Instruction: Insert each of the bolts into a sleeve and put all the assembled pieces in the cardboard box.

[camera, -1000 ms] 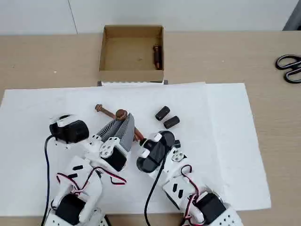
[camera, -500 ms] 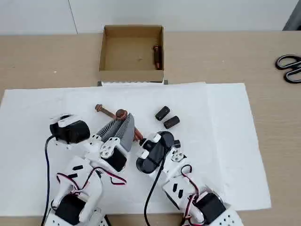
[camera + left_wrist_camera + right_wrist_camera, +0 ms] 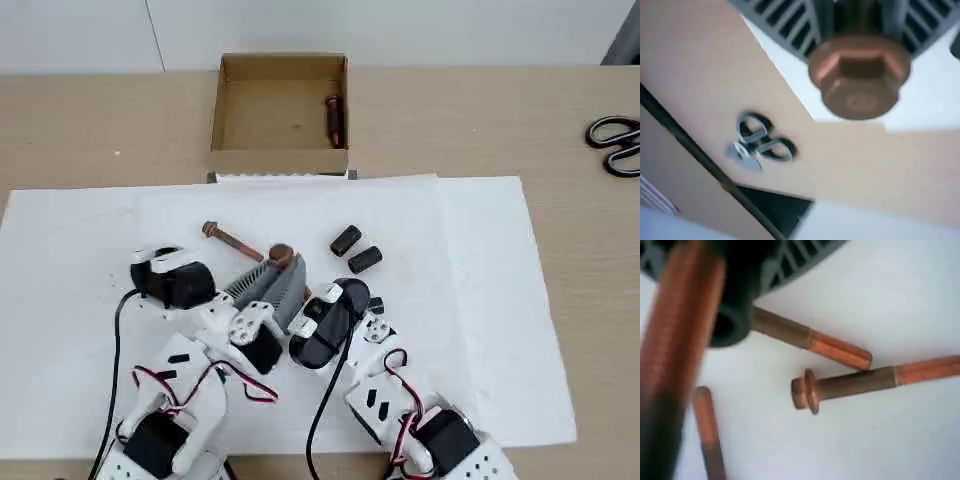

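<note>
My left gripper (image 3: 277,270) is shut on a copper bolt (image 3: 281,254), whose hex head (image 3: 858,76) sticks out between the grey fingers (image 3: 785,20). That bolt's threaded shank (image 3: 680,340) lies right beside a black sleeve (image 3: 732,315), on which my right gripper (image 3: 740,275) is shut. The right arm's black body (image 3: 325,322) covers that gripper from above. Two loose bolts (image 3: 850,382) lie on the paper beneath; another (image 3: 225,238) lies left of the grippers. Two loose sleeves (image 3: 345,240) (image 3: 364,259) rest just beyond the right arm. The cardboard box (image 3: 228,110) holds one assembled piece (image 3: 334,118).
A white paper sheet (image 3: 480,300) covers the near table. Scissors (image 3: 615,145) lie at the far right on the bare wood, also in the left wrist view as scissors (image 3: 760,145). The two arms stand close together near the front.
My left arm has shifted right and slightly nearer with the bolt, bringing it up against the right arm. The right arm has barely moved.
</note>
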Available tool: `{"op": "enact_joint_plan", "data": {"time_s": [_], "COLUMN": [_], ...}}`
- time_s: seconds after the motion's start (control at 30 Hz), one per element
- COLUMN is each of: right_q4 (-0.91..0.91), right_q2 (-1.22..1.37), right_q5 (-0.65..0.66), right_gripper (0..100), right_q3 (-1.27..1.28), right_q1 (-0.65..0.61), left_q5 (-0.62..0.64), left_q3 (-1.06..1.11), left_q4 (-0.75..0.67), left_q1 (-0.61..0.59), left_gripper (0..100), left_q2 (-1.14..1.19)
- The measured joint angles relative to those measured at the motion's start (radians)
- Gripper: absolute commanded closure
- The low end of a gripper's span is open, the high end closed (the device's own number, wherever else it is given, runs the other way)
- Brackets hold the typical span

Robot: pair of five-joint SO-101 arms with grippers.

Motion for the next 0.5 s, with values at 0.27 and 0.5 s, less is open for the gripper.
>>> {"op": "enact_joint_plan", "data": {"time_s": [0.27,0.5], "right_q4": [-0.002,-0.002], "right_q2": [0.000,0.000], "right_q5": [0.000,0.000], "right_gripper": [99.6,99.6], "right_q3": [0.000,0.000], "right_q1": [0.000,0.000], "left_q5": [-0.015,0.000], "left_q3": [0.000,0.012], "left_q4": [-0.017,-0.017], "left_q1": [-0.029,-0.003], "left_gripper": [99,99], "left_q2": [-0.002,-0.002]}}
